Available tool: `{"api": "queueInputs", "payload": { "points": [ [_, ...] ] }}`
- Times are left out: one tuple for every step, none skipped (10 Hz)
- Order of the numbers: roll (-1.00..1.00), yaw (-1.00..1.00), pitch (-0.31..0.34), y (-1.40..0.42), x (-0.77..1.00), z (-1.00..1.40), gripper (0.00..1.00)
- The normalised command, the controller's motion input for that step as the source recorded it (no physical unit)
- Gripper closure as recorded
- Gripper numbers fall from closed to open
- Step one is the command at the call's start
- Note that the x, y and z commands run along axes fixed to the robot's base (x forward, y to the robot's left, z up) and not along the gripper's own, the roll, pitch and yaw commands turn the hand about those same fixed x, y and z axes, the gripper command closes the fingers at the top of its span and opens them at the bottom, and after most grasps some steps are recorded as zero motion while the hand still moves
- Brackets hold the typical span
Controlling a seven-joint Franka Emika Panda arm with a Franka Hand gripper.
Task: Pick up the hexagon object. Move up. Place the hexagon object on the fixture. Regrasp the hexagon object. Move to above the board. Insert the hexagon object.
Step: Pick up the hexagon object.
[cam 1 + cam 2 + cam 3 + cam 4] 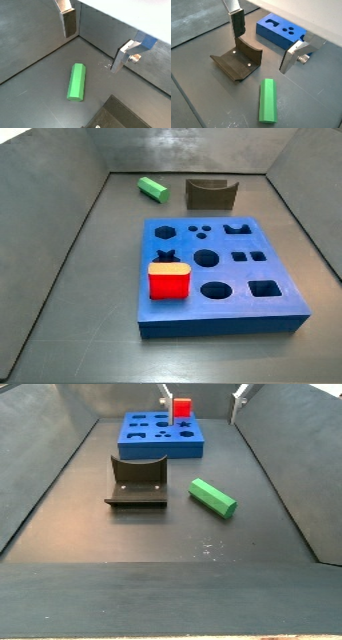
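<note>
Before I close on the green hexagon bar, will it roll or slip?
The hexagon object lies flat on a facet, so it probably won't roll. It looks rigid and smooth, maybe slick. The open gripper hangs above it; gripping across flat faces should hold.

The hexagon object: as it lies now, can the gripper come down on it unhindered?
Probably yes. The hexagon object lies flat on the floor, apart from the fixture and board, with nothing on it. The gripper hangs open above, holding nothing.
</note>
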Motion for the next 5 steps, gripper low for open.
{"api": "queueInputs", "payload": {
  "points": [
    [0.00, 0.10, -0.170, 0.00, -0.09, -0.40, 0.00],
    [0.02, 0.34, -0.137, 0.01, -0.05, -0.98, 0.00],
    [0.04, 0.47, -0.023, 0.02, -0.19, -1.00, 0.00],
    [0.02, 0.55, -0.017, 0.05, -0.15, -1.00, 0.00],
    [0.02, 0.55, -0.016, 0.05, -0.15, -1.00, 0.00]
  ]
}}
